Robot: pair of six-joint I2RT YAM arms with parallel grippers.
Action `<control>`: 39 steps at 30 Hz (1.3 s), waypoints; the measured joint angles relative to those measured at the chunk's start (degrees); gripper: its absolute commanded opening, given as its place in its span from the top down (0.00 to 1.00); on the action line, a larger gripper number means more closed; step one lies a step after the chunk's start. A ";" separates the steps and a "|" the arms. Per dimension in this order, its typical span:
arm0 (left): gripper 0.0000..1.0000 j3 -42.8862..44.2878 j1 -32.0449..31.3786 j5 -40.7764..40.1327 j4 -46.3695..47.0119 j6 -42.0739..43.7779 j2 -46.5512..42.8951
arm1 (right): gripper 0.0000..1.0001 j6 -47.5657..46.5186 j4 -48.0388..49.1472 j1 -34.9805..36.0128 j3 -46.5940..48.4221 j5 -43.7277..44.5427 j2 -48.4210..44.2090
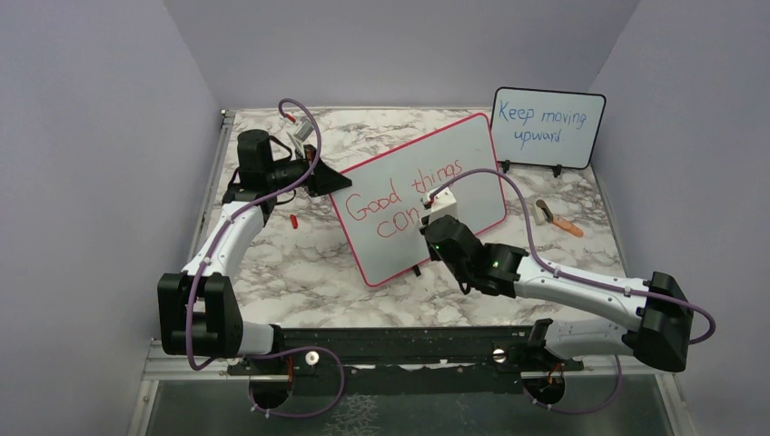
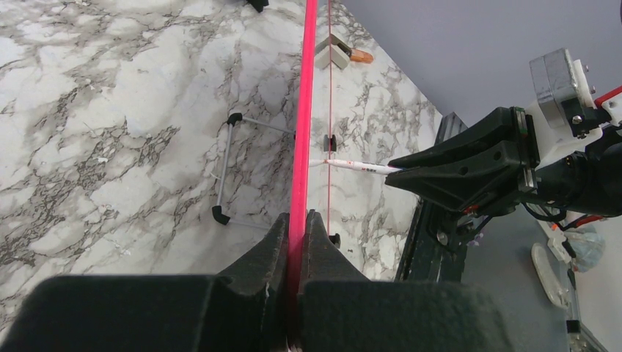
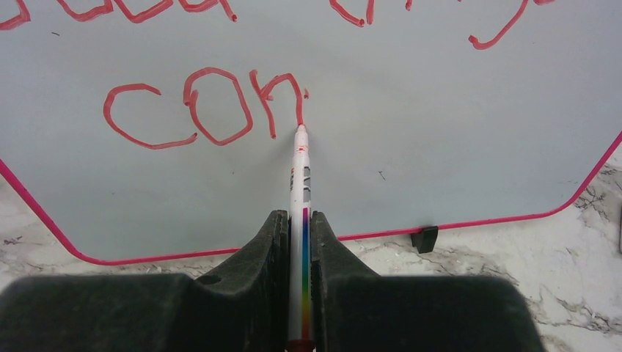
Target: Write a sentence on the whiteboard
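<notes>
Closest in, the right gripper (image 3: 299, 224) is clamped on a slim white marker (image 3: 301, 165), gripping mid-barrel with the tip touching the whiteboard (image 3: 455, 110). The barrel looks light and slick, so I'd say a firm hold well back from the tip suits it. The sentence (image 3: 205, 110) reads "Good things" above "con", unfinished. The board stands propped mid-way across the marble table (image 1: 300, 263) on small feet. Thin, stiff and light, it would likely skid or tip under pen pressure. Beyond, the left gripper (image 2: 297, 227) pinches its pink frame edge, steadying it. Farthest back stands a smaller board (image 1: 547, 127) with blue writing.
</notes>
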 measured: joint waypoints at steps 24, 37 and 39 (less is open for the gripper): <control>1.00 0.17 0.00 0.13 0.00 -0.02 0.28 | 0.99 -2.71 3.80 -1.51 1.07 0.96 0.33; 1.00 0.20 0.00 0.13 -0.02 -0.02 0.31 | 0.99 -2.38 3.91 -3.08 1.07 1.66 -0.02; 1.00 0.20 0.00 0.13 -0.02 -0.04 0.31 | 0.99 -1.99 3.52 -3.19 1.07 1.57 -0.09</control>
